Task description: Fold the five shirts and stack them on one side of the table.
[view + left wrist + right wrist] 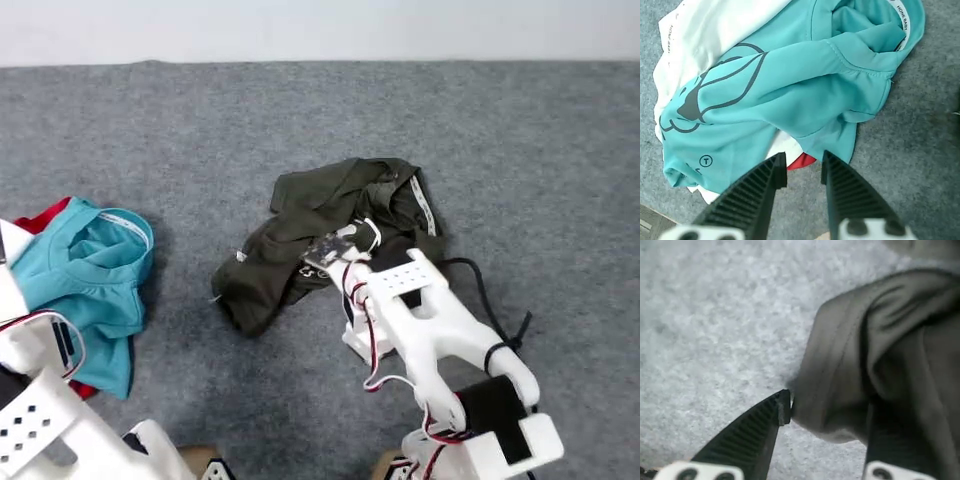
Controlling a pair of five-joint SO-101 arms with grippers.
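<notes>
Grey felt (500,130) covers the table up to a pale wall (320,25). Crumpled near its middle lies the dark olive shirt (320,215). The right gripper (832,410) is spread around a fold at that shirt's near edge, one finger beside the cloth, the other mostly buried under it. Well apart from the olive shirt, on the left arm's side, a teal shirt (85,270) lies over a white shirt (715,30) and a red shirt (45,213), both largely hidden. The left gripper (804,167) hangs over the teal hem, fingers apart and holding nothing.
</notes>
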